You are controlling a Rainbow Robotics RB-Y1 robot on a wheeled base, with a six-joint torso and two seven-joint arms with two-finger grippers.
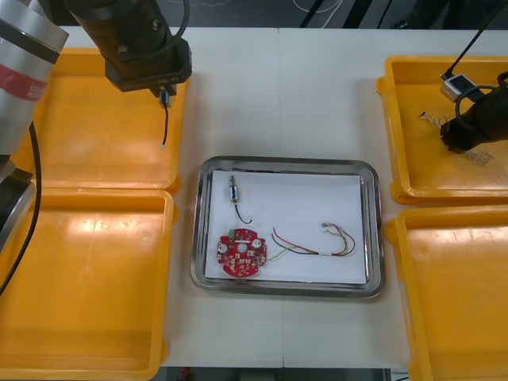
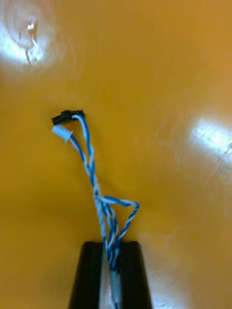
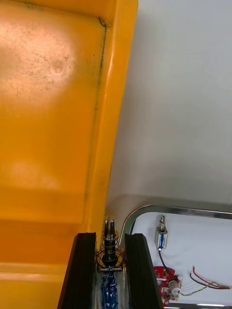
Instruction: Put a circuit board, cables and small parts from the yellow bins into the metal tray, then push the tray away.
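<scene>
My left gripper (image 1: 163,96) hangs over the inner edge of the upper left yellow bin (image 1: 87,135), shut on a small metal part (image 3: 110,251) with a blue body whose black wire (image 1: 165,127) dangles below it. Over the upper right yellow bin (image 1: 421,151), my right gripper (image 1: 464,133) is shut on a twisted blue and white cable (image 2: 94,188) that trails across the bin floor (image 2: 159,96). The metal tray (image 1: 286,163), white inside, holds a round red circuit board (image 1: 240,253), a small metal part (image 1: 234,192) with a black wire, and a red and yellow cable (image 1: 311,244).
The lower left yellow bin (image 1: 79,286) and the lower right yellow bin (image 1: 464,302) flank the tray. Parts of the blue and white cable lie in the upper right bin. White table (image 1: 278,95) stretches beyond the tray.
</scene>
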